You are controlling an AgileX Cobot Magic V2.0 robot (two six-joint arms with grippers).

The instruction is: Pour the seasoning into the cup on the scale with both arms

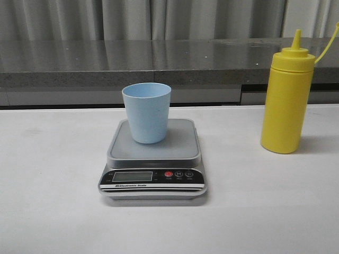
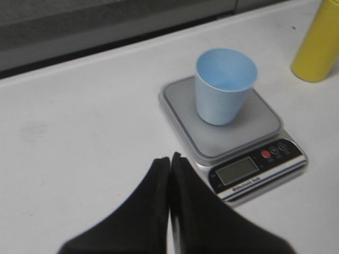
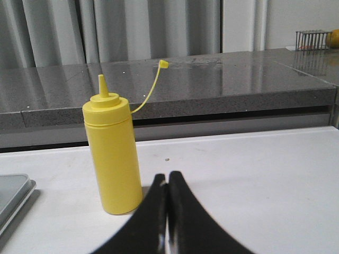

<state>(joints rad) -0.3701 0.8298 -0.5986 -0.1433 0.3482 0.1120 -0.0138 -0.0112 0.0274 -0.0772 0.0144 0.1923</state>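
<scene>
The pale blue cup (image 1: 146, 112) stands upright on the steel platform of the silver-grey scale (image 1: 153, 153) at the table's middle; both also show in the left wrist view, cup (image 2: 223, 86) and scale (image 2: 233, 132). The yellow seasoning bottle (image 1: 286, 100) stands upright at the right, cap off its nozzle and hanging on its strap; it also shows in the right wrist view (image 3: 112, 153). My left gripper (image 2: 169, 157) is shut and empty, short of the scale's front corner. My right gripper (image 3: 168, 175) is shut and empty, well above the table, short of the bottle. Neither gripper shows in the front view.
A grey stone counter (image 1: 159, 61) with curtains behind it runs along the back of the white table (image 1: 53, 211). A wire rack (image 3: 313, 39) stands far back on the counter in the right wrist view.
</scene>
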